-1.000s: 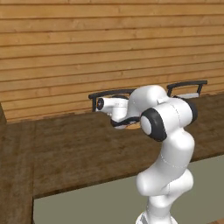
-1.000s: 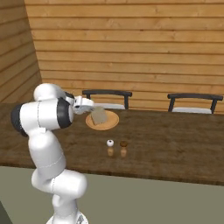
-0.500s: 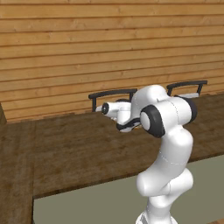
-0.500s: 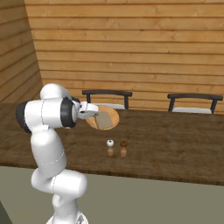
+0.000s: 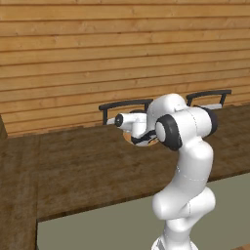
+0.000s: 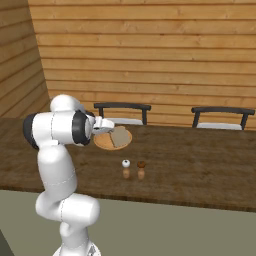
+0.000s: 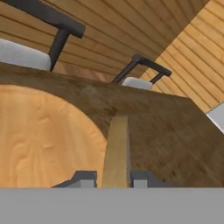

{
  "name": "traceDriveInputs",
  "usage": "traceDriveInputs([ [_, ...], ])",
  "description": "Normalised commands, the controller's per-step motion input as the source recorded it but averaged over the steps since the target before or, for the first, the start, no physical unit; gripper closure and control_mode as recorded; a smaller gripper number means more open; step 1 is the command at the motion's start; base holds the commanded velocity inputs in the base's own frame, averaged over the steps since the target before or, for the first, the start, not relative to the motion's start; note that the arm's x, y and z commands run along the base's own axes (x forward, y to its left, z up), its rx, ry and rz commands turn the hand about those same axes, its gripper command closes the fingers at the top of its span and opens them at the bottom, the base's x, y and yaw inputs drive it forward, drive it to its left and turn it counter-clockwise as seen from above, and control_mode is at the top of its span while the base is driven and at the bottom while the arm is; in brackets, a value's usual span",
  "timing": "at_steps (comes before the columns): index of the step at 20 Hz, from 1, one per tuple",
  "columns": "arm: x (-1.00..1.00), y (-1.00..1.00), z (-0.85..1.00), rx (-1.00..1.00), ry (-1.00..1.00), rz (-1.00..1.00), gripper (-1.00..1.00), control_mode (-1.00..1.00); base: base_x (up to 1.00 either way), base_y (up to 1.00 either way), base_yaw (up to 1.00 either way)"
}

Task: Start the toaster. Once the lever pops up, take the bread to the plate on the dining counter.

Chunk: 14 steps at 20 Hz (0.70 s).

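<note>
My tool (image 7: 114, 178) grips the bread (image 7: 116, 151) edge-on between narrow fingers, just over the plate (image 7: 43, 140) (its rim lies beside the slice). Beyond stretches the surface (image 7: 175, 135). Releasing now, the bread could tip off the plate's edge.

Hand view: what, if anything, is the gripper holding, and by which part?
The gripper appears to hold the bread by its near edge: the slice stands edge-on between the two fingertips, beside the plate. Actual contact cannot be confirmed.
</note>
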Motion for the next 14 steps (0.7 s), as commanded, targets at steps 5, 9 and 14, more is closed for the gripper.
traceDriveInputs([
  [5,0.43,0.00,0.00,0.01,0.00,0.00,-1.00,-1.00,0.00,0.00,0.00],
  [9,0.42,0.05,0.00,0.00,0.00,0.00,-1.00,-1.00,0.00,0.00,0.00],
  [14,0.18,0.28,0.02,0.01,-0.02,0.00,-1.00,-1.00,0.00,0.00,0.00],
])
